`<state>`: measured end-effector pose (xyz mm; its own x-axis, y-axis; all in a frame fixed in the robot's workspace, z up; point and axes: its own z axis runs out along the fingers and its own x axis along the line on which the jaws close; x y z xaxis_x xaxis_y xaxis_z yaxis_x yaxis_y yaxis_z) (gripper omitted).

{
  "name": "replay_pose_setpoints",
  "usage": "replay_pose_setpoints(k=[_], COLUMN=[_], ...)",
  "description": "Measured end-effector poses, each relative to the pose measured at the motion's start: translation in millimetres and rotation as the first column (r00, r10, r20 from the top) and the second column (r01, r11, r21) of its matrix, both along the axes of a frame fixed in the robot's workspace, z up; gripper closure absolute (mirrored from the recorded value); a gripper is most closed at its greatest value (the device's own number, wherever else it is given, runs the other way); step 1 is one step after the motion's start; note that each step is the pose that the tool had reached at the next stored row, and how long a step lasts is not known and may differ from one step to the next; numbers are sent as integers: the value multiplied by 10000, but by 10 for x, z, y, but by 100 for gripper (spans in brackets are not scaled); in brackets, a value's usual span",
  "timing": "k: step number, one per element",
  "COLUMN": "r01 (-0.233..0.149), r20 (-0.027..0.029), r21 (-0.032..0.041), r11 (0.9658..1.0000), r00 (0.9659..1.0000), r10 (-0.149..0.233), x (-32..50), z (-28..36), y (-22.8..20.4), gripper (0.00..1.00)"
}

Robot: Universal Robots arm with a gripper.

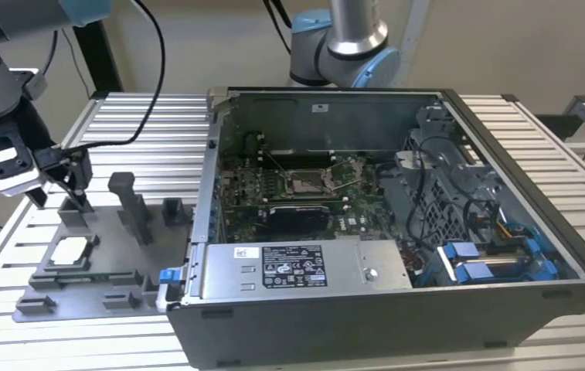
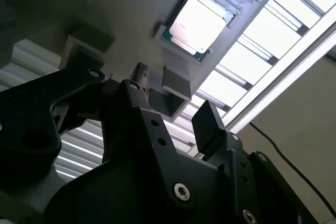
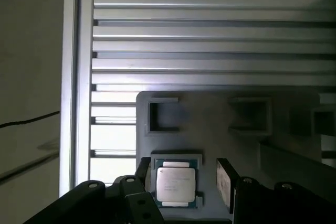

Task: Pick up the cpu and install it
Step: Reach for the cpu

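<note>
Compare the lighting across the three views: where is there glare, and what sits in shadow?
Second wrist view: glare bleaches the table slats white, the cpu gleams pale, and the open gripper is a backlit, near-black mass. First wrist view: the slats are bright and banded, the grey fixture dimmer. Exterior view: even light, with the computer case interior shaded.
</note>
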<state>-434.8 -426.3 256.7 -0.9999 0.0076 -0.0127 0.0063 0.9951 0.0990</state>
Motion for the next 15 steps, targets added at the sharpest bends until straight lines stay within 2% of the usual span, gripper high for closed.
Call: replay_pose_setpoints(k=[6,15], r01=[5,22], r20=[-3,-2], r21=[-1,-1], r11=[10000,10000], r00=[10000,10000], r10=[-5,-22], x=[0,0], z=[-87,-186], y=[-45,-197], gripper=[0,0])
